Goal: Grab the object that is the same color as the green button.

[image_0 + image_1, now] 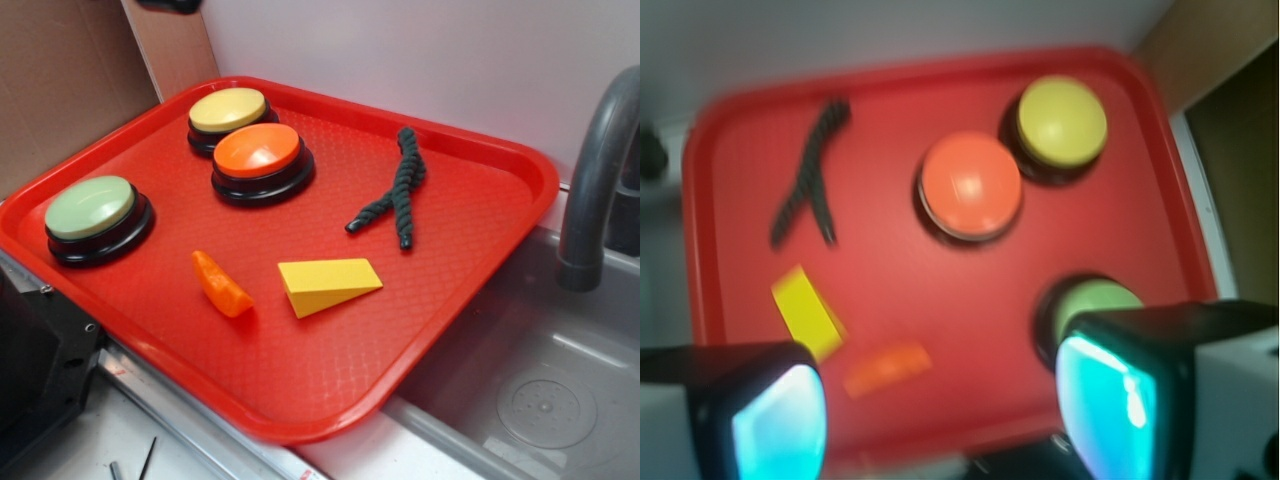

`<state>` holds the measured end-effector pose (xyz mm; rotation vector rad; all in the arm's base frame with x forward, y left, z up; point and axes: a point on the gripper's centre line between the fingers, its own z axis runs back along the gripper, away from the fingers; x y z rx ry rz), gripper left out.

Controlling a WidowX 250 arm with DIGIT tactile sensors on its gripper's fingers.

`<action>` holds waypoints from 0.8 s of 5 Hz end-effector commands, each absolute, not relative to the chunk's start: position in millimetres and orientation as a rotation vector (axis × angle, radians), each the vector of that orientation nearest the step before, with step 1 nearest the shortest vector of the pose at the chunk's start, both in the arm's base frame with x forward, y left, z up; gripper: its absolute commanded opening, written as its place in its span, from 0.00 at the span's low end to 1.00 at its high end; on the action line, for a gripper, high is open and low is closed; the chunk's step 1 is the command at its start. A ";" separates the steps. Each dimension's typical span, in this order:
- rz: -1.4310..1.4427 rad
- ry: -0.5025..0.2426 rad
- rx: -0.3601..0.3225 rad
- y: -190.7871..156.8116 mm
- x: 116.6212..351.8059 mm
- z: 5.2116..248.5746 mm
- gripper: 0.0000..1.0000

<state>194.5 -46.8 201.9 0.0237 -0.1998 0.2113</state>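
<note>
1. The pincer [940,420] hangs high over the red tray [890,80], jaws apart, holding nothing
2. The dark green rope piece [808,175] lies far ahead-left, unobstructed for grasping; the green button [1095,300] sits just ahead-right

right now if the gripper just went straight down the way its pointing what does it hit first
Probably bare red tray: the open gripper points between the orange piece and the green button. Depth is unclear.
</note>
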 end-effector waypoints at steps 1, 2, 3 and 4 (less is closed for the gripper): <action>0.215 -0.240 0.011 -47.0 198.5 211.6 1.00; 0.215 -0.240 0.011 -47.0 198.5 211.6 1.00; 0.181 -0.171 -0.049 -44.3 226.0 182.7 1.00; 0.169 -0.144 -0.049 -56.9 257.5 176.5 1.00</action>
